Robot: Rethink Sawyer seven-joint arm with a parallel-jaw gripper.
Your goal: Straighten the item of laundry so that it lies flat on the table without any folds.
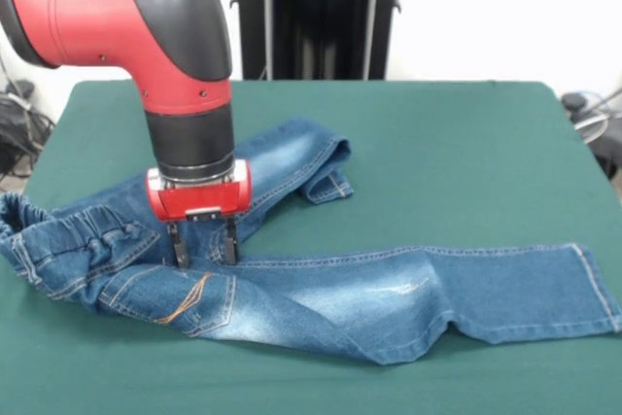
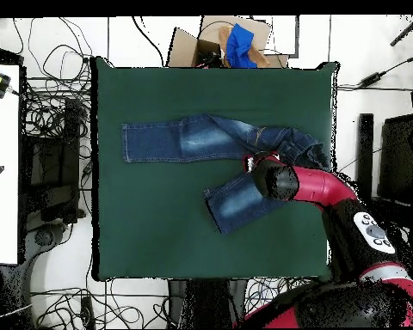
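Lying lengthwise across the table (image 1: pixel 466 143), jeans (image 1: pixel 340 293); tool (image 1: pixel 203 243) spread, tips on denim.

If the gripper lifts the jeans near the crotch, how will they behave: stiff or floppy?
Probably floppy: the jeans already drape in soft creases, and one leg lies folded back on itself. Lifted where the gripper stands, both legs would likely hang and trail. On the felt-like table they may drag rather than slide freely, bunching when pushed.
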